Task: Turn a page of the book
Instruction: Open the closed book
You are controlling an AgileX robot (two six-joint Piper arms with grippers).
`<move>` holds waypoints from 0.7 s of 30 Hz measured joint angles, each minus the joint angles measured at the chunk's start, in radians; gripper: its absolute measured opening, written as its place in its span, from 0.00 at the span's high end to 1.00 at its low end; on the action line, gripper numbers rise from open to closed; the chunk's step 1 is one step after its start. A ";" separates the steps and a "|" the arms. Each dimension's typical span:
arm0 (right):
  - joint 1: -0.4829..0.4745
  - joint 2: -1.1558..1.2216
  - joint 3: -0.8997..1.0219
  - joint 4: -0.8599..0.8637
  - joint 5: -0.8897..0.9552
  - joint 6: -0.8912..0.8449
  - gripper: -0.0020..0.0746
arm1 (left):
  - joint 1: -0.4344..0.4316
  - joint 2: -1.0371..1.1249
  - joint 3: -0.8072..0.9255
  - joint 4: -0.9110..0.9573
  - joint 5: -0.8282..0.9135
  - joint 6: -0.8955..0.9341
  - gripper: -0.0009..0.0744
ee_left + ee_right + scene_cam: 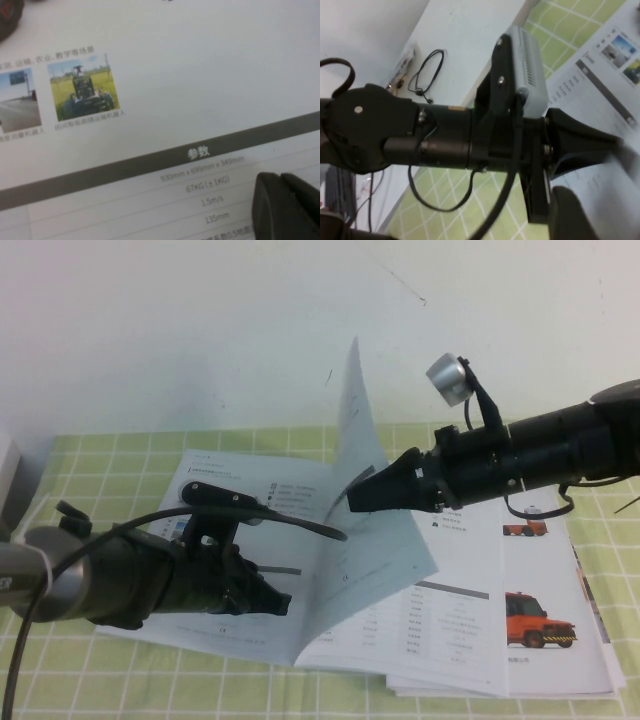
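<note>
From my seat I see the book (400, 590) lying open on a green-and-white checked cloth (120, 680), which covers the table up to a plain white wall (200, 330) behind. The page (365, 490) stands lifted from the book's middle, its top edge rising well above the spread and its lower part curling toward the right-hand sheets, where two orange vehicles (540, 620) are printed. The right gripper (362, 492) reaches in from the right of the book and its tip meets the raised page about halfway up; its fingers look partly open against the sheet's face, though I cannot tell for sure whether they actually pinch it. The left gripper (280, 602) rests low over the book's left-hand sheet, pressing near its lower part, fingers drawn together with nothing between them. The left wrist view gives me what the high view does not: the left-hand sheet up close, with a small photo of a vehicle in a field (82, 92), a dark grey header bar (165, 162) and rows of figures, and the dark fingertips (285, 207) touching together on the paper. The right wrist view looks across at the left arm (445, 135) instead, with its grey camera box (527, 75), the cloth beneath, and a loop of black cable (427, 70) on a pale surface beyond the book.
</note>
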 joint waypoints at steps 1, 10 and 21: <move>0.010 0.001 -0.003 0.002 -0.015 -0.001 0.65 | 0.000 0.000 0.000 0.000 0.002 -0.002 0.99; 0.059 0.047 -0.009 0.031 -0.074 -0.009 0.66 | 0.000 0.000 0.000 0.000 0.006 -0.010 0.99; 0.104 0.094 -0.030 0.191 -0.069 -0.115 0.66 | 0.000 -0.009 0.000 -0.003 0.002 -0.010 0.99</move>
